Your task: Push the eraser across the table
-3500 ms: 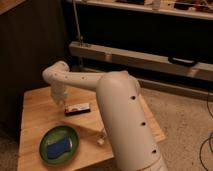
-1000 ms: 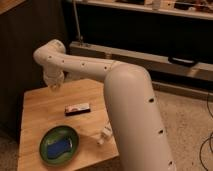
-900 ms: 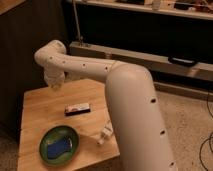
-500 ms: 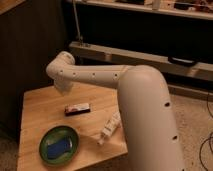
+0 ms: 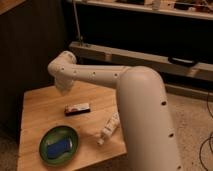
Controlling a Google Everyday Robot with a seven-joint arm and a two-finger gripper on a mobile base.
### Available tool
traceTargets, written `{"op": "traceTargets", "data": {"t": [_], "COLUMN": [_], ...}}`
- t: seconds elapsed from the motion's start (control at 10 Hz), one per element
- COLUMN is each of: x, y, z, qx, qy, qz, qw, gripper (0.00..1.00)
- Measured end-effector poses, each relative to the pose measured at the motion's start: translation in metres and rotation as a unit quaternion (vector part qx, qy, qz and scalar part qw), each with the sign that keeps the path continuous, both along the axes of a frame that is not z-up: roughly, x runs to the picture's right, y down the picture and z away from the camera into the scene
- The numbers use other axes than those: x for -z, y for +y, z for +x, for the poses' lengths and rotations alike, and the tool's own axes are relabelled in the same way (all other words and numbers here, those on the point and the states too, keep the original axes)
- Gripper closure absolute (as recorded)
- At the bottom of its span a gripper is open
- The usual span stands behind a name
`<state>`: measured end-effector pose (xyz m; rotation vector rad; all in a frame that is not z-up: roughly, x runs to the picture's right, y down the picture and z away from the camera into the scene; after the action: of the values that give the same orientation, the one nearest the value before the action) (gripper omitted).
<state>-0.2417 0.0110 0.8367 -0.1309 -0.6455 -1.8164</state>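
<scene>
Since the eraser sits mid-table, slightly toward the far edge, the gripper hanging near the far-left corner seems still on the move well above the table, probably for a shove. Can't tell if it's wide or narrow, honestly.

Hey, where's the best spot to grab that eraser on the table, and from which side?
I'd grip the eraser at its middle, across its short width, coming down from above: it lies flat on the table with both long sides free. The gripper hangs over the table's far part, beyond it.
</scene>
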Motion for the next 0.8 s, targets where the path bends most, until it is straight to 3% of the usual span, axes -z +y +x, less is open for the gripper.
{"op": "traceTargets", "data": {"t": [0.2, 0.4, 0.6, 0.8], "x": [-0.031, -0.058, -0.07, -0.066], "y": [0.014, 0.03, 0.035, 0.031], "z": [-0.009, -0.01, -0.003, 0.008], "qx": [0.018, 0.026, 0.031, 0.035], "qy": [-0.019, -0.033, -0.036, -0.035], "qz": [-0.027, -0.032, -0.023, -0.017], "qw": [0.9993, 0.9986, 0.9986, 0.9986], "gripper": [0.93, 0.93, 0.93, 0.93]}}
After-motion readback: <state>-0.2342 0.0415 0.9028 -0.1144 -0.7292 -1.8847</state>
